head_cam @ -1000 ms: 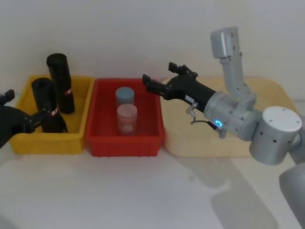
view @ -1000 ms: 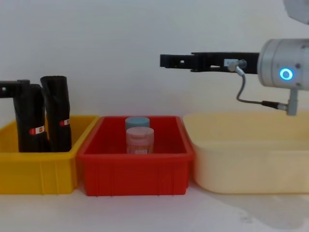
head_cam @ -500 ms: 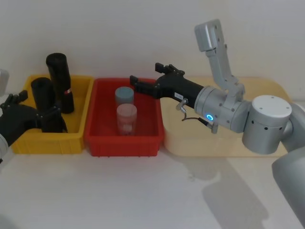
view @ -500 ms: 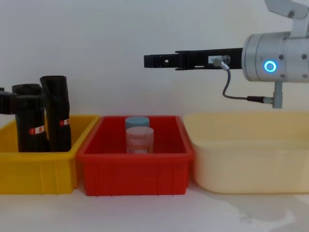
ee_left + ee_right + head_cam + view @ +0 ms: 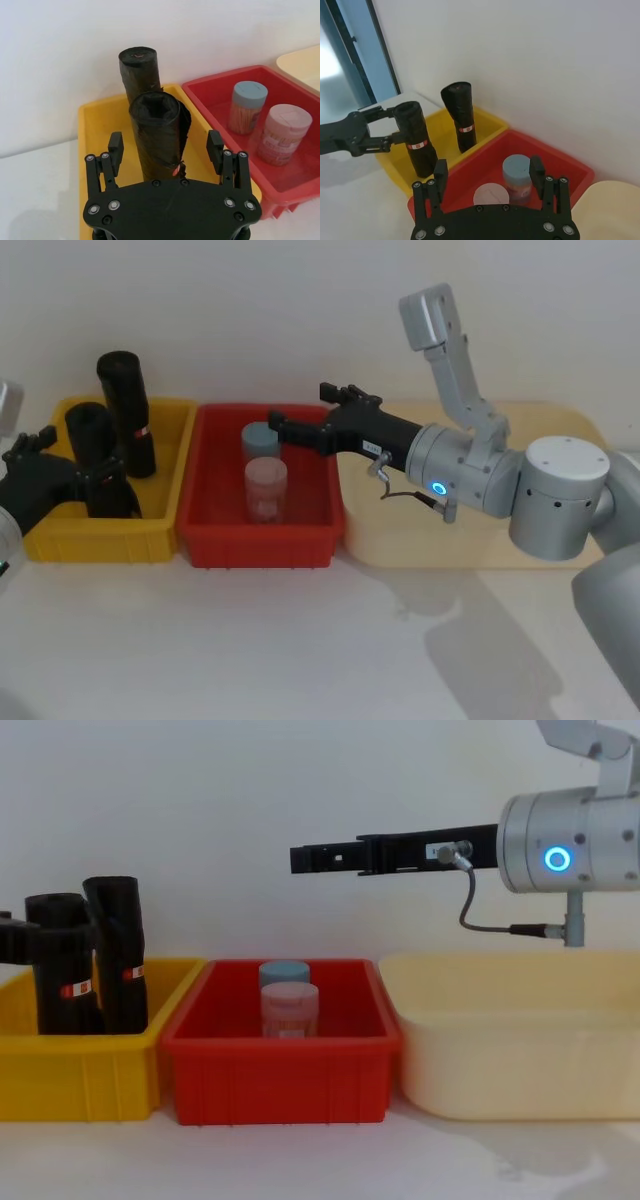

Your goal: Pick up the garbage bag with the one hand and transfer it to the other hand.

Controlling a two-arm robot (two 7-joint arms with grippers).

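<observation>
Black garbage bag (image 5: 88, 435) with a red-and-white label (image 5: 417, 145); yellow bin (image 5: 95, 540), red bin (image 5: 260, 542), cream tray (image 5: 450, 545), blue-capped jar (image 5: 262, 438).

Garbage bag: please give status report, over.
Left gripper open, fingers either side of the garbage bag, upright in yellow bin. Right gripper open, high over red bin. Second roll stands close behind.

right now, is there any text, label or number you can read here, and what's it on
Nothing is legible.
Red-and-white label on the garbage bag between the left gripper's open fingers, in the yellow bin: too small.
Same label on the second bag: too small.
Wraps on the blue-capped jar and pink-capped jar, red bin: blurred.
White sticker on the right gripper, open above the red bin: unreadable.
</observation>
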